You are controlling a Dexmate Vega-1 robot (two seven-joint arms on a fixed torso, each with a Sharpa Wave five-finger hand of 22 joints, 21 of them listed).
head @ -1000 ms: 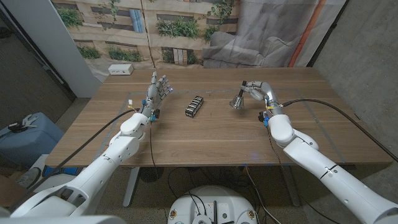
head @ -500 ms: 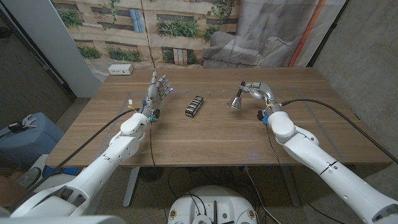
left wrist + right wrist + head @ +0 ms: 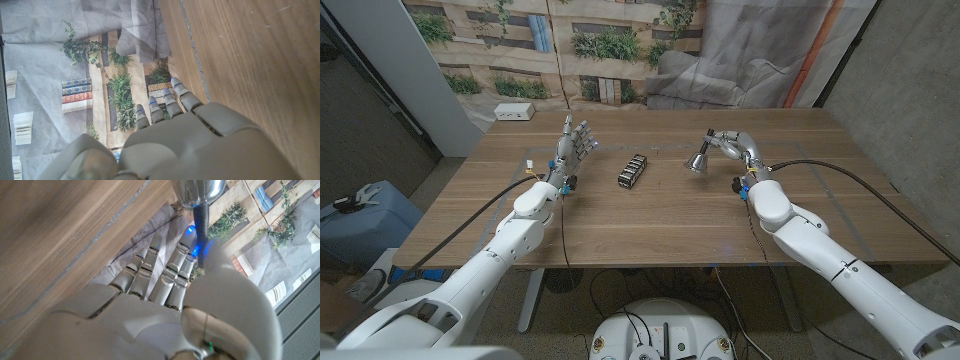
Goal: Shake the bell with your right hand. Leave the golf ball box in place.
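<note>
The silver bell (image 3: 700,162) hangs tilted above the table (image 3: 660,215), right of frame centre, its handle pinched in the right hand (image 3: 735,148). Left of it, at centre, the dark golf ball box (image 3: 633,171) lies on the wood. Further left, the left hand (image 3: 574,146) stands upright, fingers (image 3: 172,102) straight and apart, holding nothing.

the golf ball box (image 3: 633,170) lies mid-counter (image 3: 650,220), between the two hands, with bare wood on every side. the right hand (image 3: 735,148) holds the bell (image 3: 700,162) over open counter, well apart from the box. the left hand (image 3: 574,145) stands open beyond the box's other side. a small white box (image 3: 514,112) sits at the far left corner.
</note>
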